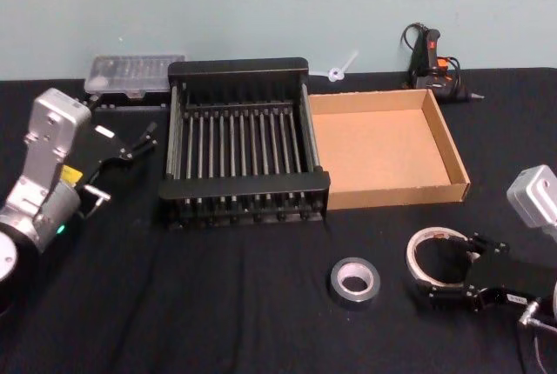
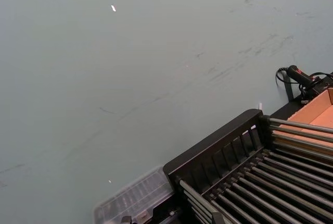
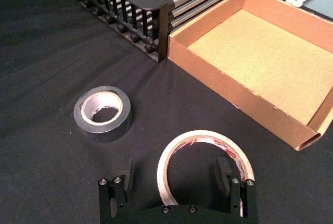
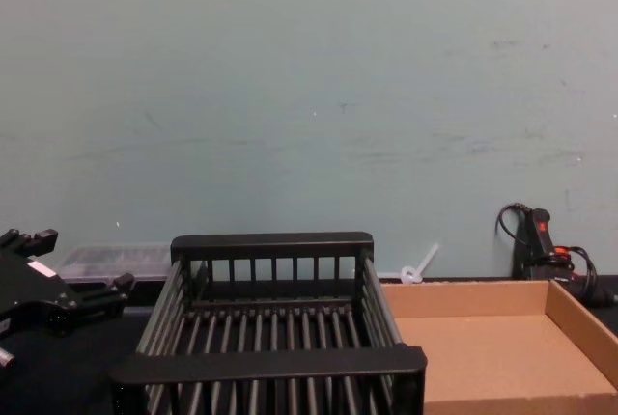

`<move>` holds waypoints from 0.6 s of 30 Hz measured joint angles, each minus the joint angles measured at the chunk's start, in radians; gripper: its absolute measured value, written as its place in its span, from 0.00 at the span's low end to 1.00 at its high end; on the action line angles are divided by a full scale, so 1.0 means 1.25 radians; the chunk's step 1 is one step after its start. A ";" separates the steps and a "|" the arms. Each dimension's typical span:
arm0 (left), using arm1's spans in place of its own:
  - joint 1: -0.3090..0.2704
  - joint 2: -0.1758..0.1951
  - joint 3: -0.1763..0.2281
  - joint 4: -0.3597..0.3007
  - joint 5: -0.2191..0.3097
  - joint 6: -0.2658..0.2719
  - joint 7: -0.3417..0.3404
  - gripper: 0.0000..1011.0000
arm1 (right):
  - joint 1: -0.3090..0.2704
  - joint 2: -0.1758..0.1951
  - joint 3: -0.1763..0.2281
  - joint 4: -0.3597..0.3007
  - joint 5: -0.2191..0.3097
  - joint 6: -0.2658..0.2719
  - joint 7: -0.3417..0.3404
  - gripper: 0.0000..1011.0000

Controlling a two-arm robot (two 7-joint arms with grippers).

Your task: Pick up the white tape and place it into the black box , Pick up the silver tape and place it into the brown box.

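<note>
Black cloth covers my worktop, where the right gripper (image 3: 178, 179) has its jaws wide open astride the thin, light white tape ring (image 3: 204, 164), lying flat near the brown cardboard box (image 3: 237, 96); I'd pinch its stiff rim.

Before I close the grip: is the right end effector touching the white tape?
Cannot tell. The right end effector straddles the white tape; one finger overlaps its rim.
</note>
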 joint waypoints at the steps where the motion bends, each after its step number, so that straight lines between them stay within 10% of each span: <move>1: 0.000 0.000 0.000 0.000 0.000 0.000 0.000 0.99 | 0.001 -0.001 -0.001 0.001 -0.002 0.000 0.001 0.99; 18: 0.000 0.000 0.000 0.000 0.000 0.000 0.000 0.99 | 0.023 -0.031 -0.016 0.040 -0.036 0.002 0.011 0.99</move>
